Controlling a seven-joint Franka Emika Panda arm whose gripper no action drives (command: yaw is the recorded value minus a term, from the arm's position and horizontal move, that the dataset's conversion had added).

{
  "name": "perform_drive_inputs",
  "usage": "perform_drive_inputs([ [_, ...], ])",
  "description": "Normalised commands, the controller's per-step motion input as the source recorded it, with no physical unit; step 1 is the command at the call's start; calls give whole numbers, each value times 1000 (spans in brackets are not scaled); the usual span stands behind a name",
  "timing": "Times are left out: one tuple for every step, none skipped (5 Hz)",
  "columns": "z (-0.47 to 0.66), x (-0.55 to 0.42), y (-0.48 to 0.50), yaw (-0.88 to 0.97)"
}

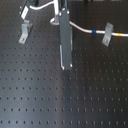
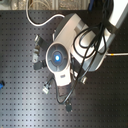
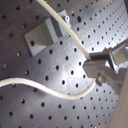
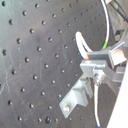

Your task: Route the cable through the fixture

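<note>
A white cable [image 1: 90,31] with blue and yellow marks runs across the back of the black perforated board. It passes a grey metal fixture [image 1: 106,34] on the first exterior view's right. A second fixture [image 1: 25,32] stands at the back left. My gripper [image 1: 65,60] hangs upright between them, and the cable disappears behind it. In the first wrist view the cable [image 3: 75,42] runs past a fixture [image 3: 42,32] into my gripper [image 3: 97,70] and loops out above. In the second wrist view my gripper [image 4: 95,70] is shut on the cable [image 4: 81,46], to the right of a fixture [image 4: 75,97].
In the second exterior view the arm's body [image 2: 65,55] hides most of the board's middle. Fixtures [image 2: 37,50] show at its left, a small bracket [image 2: 47,89] lower left, and a cable loop [image 2: 40,22] at the top. The board [image 1: 60,100] has rows of holes.
</note>
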Motion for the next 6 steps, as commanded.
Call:
perform_drive_inputs([
  [231,-6,47,200],
  [221,1,15,457],
  [182,3,1,483],
  [191,1,-192,0],
  [418,2,-140,-191],
  [587,-40,-85,-180],
])
